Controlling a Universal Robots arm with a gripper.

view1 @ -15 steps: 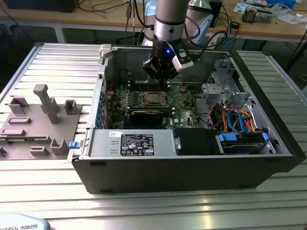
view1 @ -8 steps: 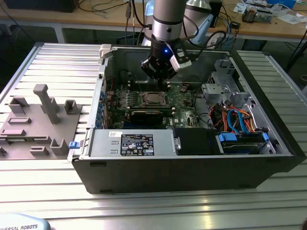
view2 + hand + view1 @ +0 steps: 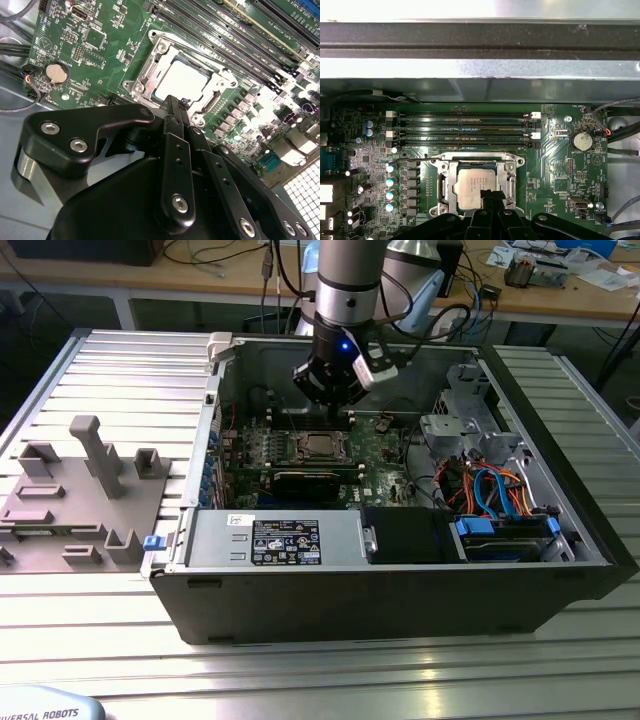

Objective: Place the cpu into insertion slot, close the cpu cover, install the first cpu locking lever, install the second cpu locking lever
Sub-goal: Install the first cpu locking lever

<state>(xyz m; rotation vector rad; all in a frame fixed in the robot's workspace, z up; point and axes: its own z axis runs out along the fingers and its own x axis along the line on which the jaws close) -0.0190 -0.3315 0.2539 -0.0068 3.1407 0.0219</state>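
The cpu (image 3: 470, 187) (image 3: 182, 80), a silver-grey square chip, lies flat in the insertion slot (image 3: 322, 447) on the green board. The cpu cover (image 3: 445, 180) (image 3: 150, 70), a silver frame, lies down around the chip with the chip showing through its window. My gripper (image 3: 177, 102) (image 3: 490, 194) hangs over one edge of the socket, its black fingers pressed together and nothing visibly held between them. In the exterior view the gripper (image 3: 338, 408) is just behind and above the socket, inside the open computer case.
Long memory slots (image 3: 462, 127) run beside the socket, with a row of capacitors (image 3: 390, 182) on another side. The case's metal wall (image 3: 480, 75) stands close behind the board. Drive bays and cables (image 3: 490, 490) fill the exterior view's right. A grey fixture (image 3: 90, 490) sits outside on the left.
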